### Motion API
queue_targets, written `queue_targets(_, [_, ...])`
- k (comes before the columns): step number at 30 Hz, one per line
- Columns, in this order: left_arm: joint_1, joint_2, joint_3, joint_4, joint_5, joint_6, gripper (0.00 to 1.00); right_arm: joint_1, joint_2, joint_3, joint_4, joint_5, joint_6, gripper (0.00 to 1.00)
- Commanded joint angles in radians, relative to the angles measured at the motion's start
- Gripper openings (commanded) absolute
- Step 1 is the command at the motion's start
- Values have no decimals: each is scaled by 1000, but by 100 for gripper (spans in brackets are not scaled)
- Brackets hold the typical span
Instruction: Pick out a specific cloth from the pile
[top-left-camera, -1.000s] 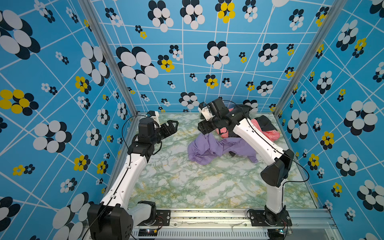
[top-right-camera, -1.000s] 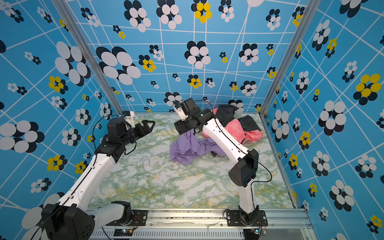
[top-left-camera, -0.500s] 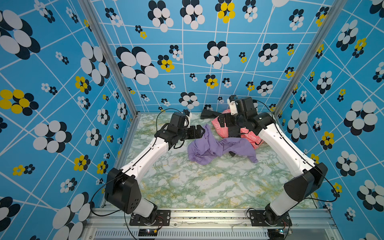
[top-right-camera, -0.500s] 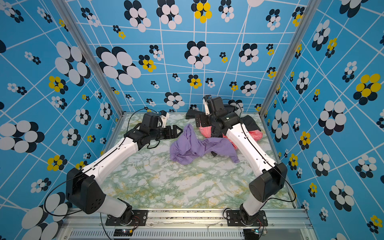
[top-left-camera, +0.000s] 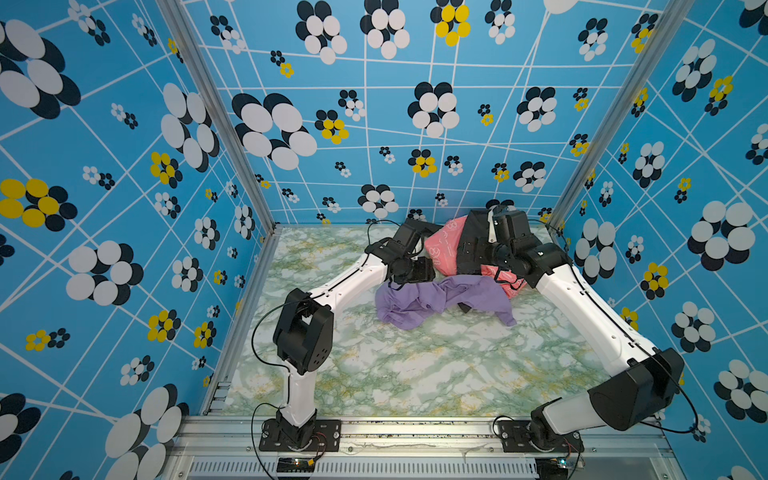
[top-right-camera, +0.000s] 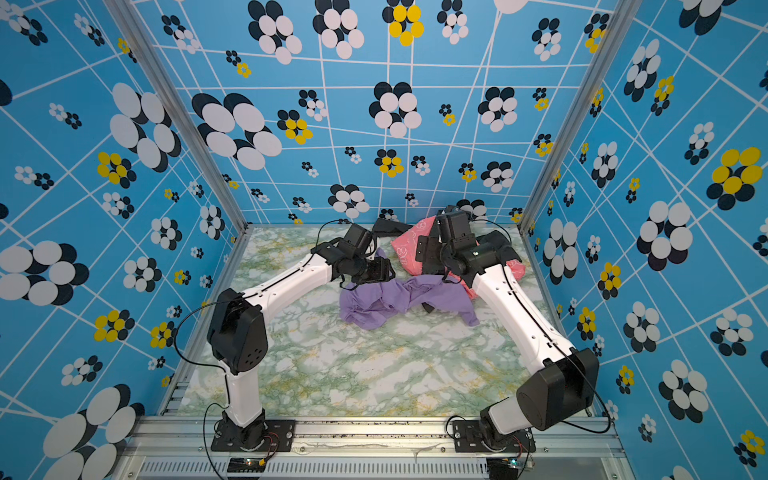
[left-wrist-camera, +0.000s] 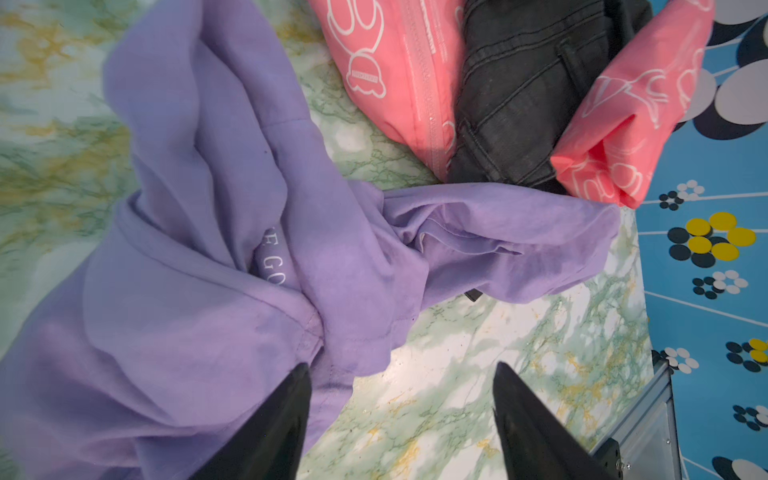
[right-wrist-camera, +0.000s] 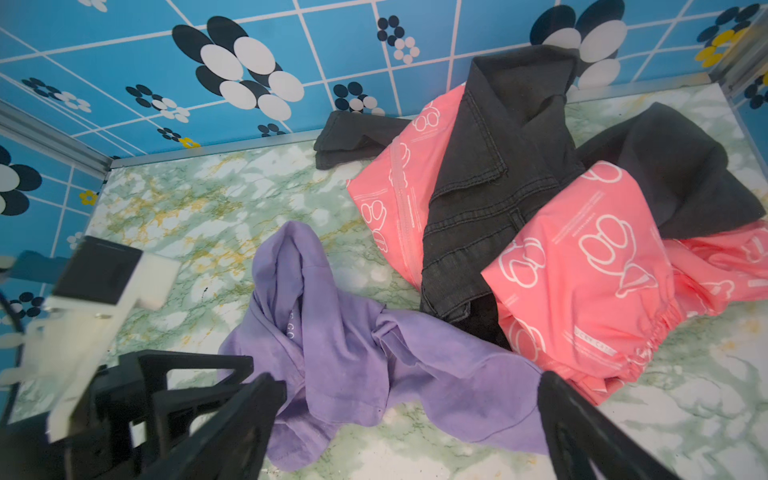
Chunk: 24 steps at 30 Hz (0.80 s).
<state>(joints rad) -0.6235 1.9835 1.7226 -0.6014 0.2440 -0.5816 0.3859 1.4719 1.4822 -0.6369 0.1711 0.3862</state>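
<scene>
Your cloth (top-left-camera: 440, 299) lies crumpled on the desk (top-left-camera: 415, 374) at the centre of both top views. Its far edge touches the pile (top-left-camera: 444, 245), so it is mostly out of the heap but not lifted clear. Your left hand (left-wrist-camera: 401, 368) has its fingers apart, one at the cloth's hem, clamping nothing. Your right hand (right-wrist-camera: 407, 376) hovers spread wide above it. You have one lavender cloth, one pink garment (right-wrist-camera: 582, 270), and dark fabric (right-wrist-camera: 490, 174) that may be one piece or two.

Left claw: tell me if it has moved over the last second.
Yes. The left claw has swung away from the left corner post toward the middle, now over the lavender cloth.
</scene>
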Motion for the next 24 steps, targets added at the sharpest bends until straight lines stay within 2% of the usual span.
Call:
queue_targets(1, [-20,85,106,-156,-21,-30,69,-10,-55,-40,26,20,57,99])
queue_targets(4, [-32,138,137,-179,-51,-63,63,-10,-84,-72,31,25,72,99])
queue_targets(6, [-35,165,142,-165,-43,-76,54,-10,-98,-85,31,29,75,99])
queue_targets(14, [-38,258,164,-168,-53,-113,49,-17,-131,-101,10,43,62,99])
queue_targets(16, [-39,273,169,-169,-59,-114,44,-18,-136,-104,9,44,62,99])
queue_targets(17, [-41,279,172,-165,-62,-111,33,-18,-137,-107,8,45,61,99])
queue_targets(19, [-41,290,175,-166,-69,-112,22,-18,-141,-109,7,45,62,99])
queue_targets(22, [-40,293,177,-163,-84,-106,12,-20,-148,-114,7,48,62,99])
queue_targets(24, [-39,283,178,-158,-97,-99,2,-21,-153,-120,12,52,63,99])
